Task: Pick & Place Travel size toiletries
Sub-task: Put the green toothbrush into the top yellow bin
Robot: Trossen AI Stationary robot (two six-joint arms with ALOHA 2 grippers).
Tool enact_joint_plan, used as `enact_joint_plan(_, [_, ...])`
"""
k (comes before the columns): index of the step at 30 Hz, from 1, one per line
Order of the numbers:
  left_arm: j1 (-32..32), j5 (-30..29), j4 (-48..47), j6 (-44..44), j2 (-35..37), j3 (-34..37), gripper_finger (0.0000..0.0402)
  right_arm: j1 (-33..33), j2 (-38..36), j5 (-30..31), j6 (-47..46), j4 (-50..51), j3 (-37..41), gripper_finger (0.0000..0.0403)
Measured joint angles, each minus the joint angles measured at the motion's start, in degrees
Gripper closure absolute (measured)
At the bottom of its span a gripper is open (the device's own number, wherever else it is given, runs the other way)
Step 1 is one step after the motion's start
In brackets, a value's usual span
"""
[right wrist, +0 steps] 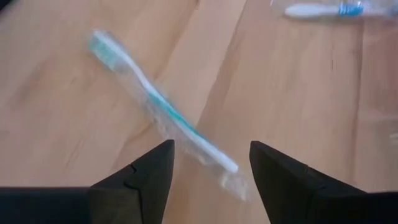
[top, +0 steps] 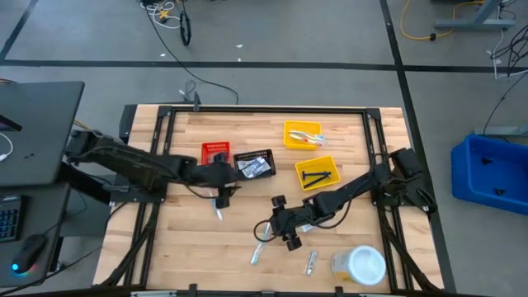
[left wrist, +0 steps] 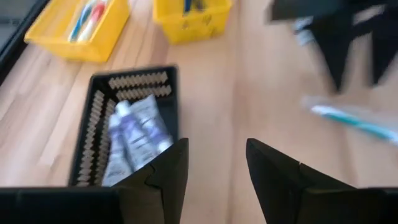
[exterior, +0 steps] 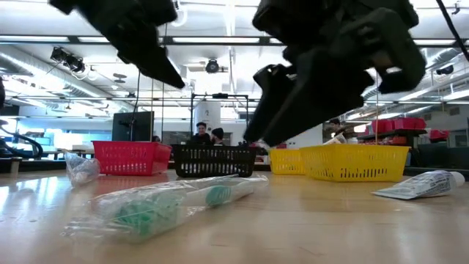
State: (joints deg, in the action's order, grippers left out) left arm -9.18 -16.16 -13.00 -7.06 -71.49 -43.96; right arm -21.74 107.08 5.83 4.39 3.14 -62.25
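Observation:
A white-and-teal toothbrush in a clear wrapper (right wrist: 158,106) lies flat on the wooden table, in front of my right gripper (right wrist: 211,158). That gripper is open, with a finger on either side of the handle end and above it. A second toothbrush (right wrist: 323,9) lies farther off. My left gripper (left wrist: 216,162) hovers open and empty beside the black bin (left wrist: 93,130), which holds white-and-blue tubes (left wrist: 134,134). In the high view my left gripper (top: 221,196) is at the table's middle left and my right gripper (top: 275,224) is at its middle near side.
A red bin (top: 215,152) stands left of the black bin (top: 253,163). Two yellow bins (top: 303,134) (top: 318,172) hold toothbrushes and black sticks. A white-lidded jar (top: 359,266) and a sachet (top: 311,262) sit near the front edge. A tube (exterior: 421,185) lies on the table.

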Motion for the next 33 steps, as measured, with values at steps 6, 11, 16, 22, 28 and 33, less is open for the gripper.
enact_joint_plan(6, [-3.46,-1.16,11.97,-0.62,5.25,8.05,0.0231,0.0,2.34,0.01,2.75,-6.23,0.01,0.0178])
enact_joint_plan(11, [-3.99,-1.18,13.77,-2.9,6.18,10.42,0.0231,0.44,4.08,-0.06,3.34,-7.89,0.01,0.0185])
enact_joint_plan(16, [-4.01,-1.21,14.1,-3.27,5.97,10.38,0.0231,0.12,3.52,0.11,1.0,-5.75,0.02,0.0195])
enact_joint_plan(22, [-4.03,-2.32,13.85,-3.35,5.95,10.37,0.0231,-2.65,-4.36,-0.54,-0.11,2.72,-0.05,0.0197])
enact_joint_plan(28, [-4.03,-3.43,14.02,-3.31,5.93,10.35,0.0231,-6.7,-8.92,-1.91,-4.3,11.97,-0.05,0.0182])
enact_joint_plan(33, [-4.01,-4.81,13.82,-3.09,5.91,10.33,0.0231,-8.97,-8.77,-0.51,-3.51,15.2,-0.05,0.0168])
